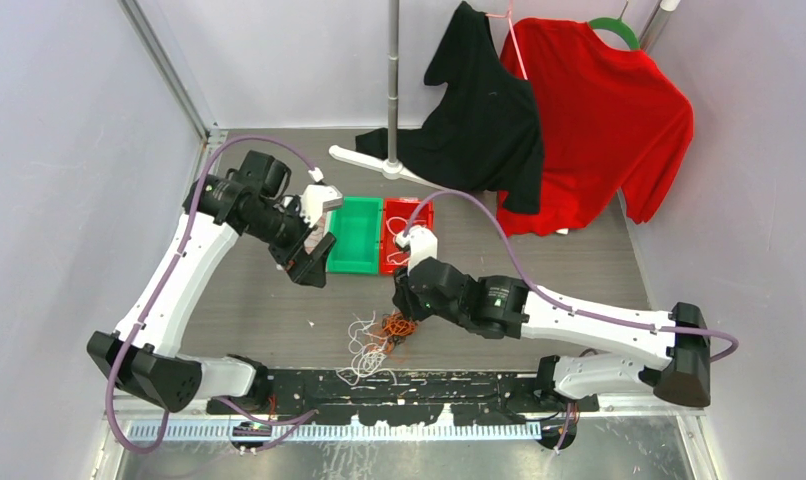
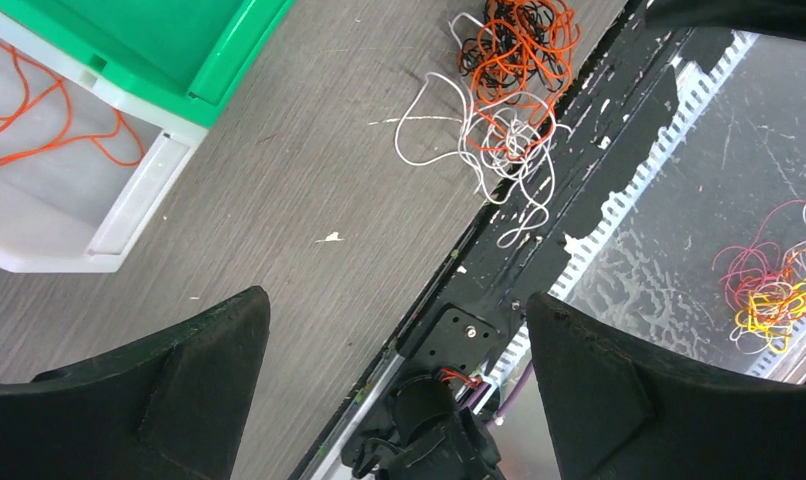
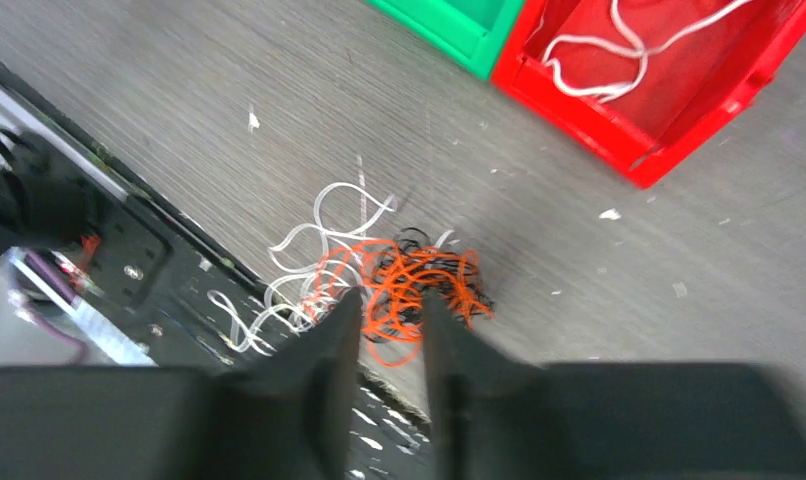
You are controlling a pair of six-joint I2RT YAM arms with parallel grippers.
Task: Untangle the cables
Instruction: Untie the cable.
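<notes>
The cables lie in a tangle near the table's front edge: an orange-red and black clump (image 1: 399, 325) with loose white loops (image 1: 364, 352) beside it. The tangle shows in the left wrist view (image 2: 509, 70) and in the right wrist view (image 3: 419, 285). My right gripper (image 1: 404, 298) hovers well above the orange clump, its fingers a narrow gap apart (image 3: 387, 300), with orange wire showing between them; nothing is gripped. My left gripper (image 1: 311, 262) is wide open and empty (image 2: 394, 300), beside the green bin and away from the tangle.
A green bin (image 1: 356, 235) and a red bin (image 1: 404, 235) sit mid-table; the red one holds a white wire (image 3: 619, 40). A white bin holds an orange wire (image 2: 49, 130). A stand with black and red shirts (image 1: 579, 110) is behind. Another wire bundle (image 2: 769, 290) lies below the table edge.
</notes>
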